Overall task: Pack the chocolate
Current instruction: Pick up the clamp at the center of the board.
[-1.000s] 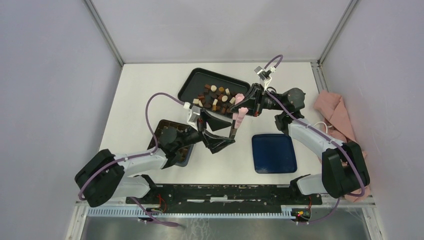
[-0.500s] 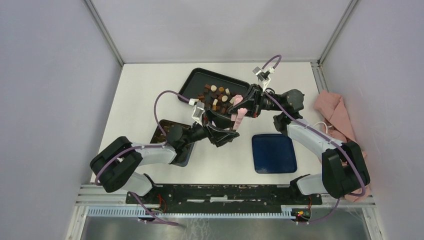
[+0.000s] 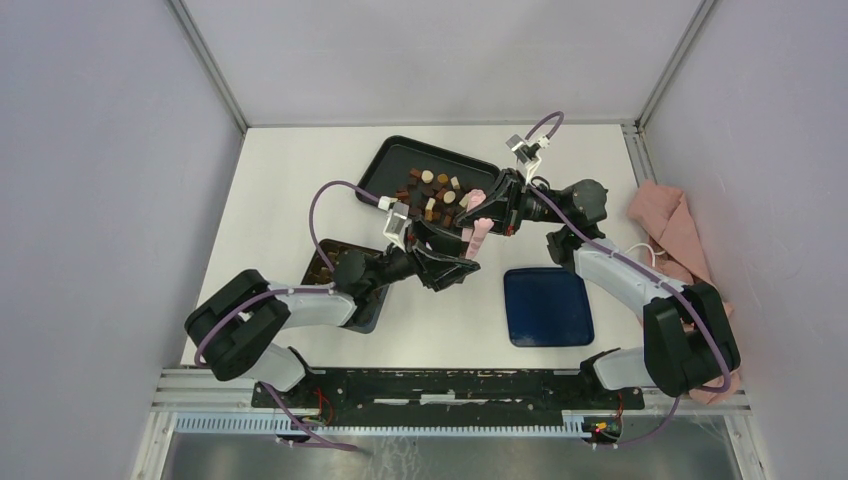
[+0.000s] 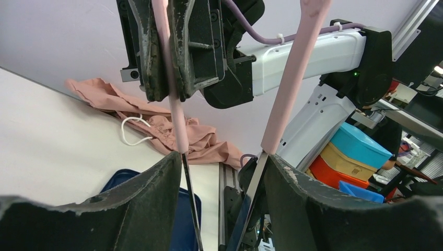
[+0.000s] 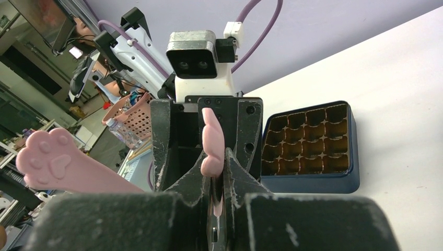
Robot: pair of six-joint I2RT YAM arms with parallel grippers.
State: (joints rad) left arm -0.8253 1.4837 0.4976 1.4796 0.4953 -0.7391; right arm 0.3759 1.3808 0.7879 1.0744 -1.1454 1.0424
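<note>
R gripper (image 5: 217, 180) clamps tweezers (image 4: 292, 78); L gripper (image 4: 222, 162) jaws wide round legs.

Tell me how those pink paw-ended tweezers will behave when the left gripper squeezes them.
The pink paw-ended tweezers look springy: two thin legs stand spread between the fingers of the left gripper, so a squeeze should probably close them. The right gripper clamps just one slim leg, so the tool may pivot or slip. Likely light for its size.

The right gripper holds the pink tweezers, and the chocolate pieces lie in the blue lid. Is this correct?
No. The top external view shows the chocolate pieces lying in the black tray, not the blue lid. The right gripper does hold the pink tweezers.
</note>
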